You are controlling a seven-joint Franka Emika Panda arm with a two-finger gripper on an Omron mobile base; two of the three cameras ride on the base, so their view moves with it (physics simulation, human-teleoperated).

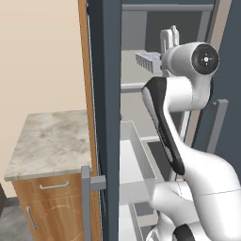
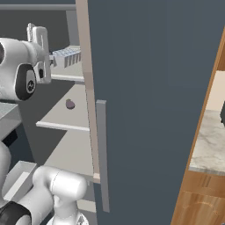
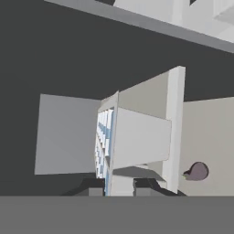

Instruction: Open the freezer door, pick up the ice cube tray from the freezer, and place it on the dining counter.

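The freezer door [image 1: 106,117] stands swung open and shows edge-on, with its grey bar handle [image 1: 86,202] low down and white bins [image 1: 136,162] on its inner side. Inside the freezer [image 2: 66,114] are light grey walls and flat shelves. My gripper [image 1: 161,63] [image 2: 52,60] is up at an upper shelf, shut on one end of the ice cube tray [image 1: 148,61] [image 2: 66,56]. The tray hangs just above the shelf. In the hand view the tray [image 3: 106,141] stands on edge between my fingertips [image 3: 93,185], its pale blue cells facing left. The dining counter is out of view.
A small purple thing [image 2: 70,104] [image 3: 197,171] lies on a lower shelf. A second slate-blue door [image 2: 154,110] with a grey handle [image 2: 102,154] is shut on the right. A marble-topped wooden cabinet [image 1: 52,141] with a drawer stands left of the open door.
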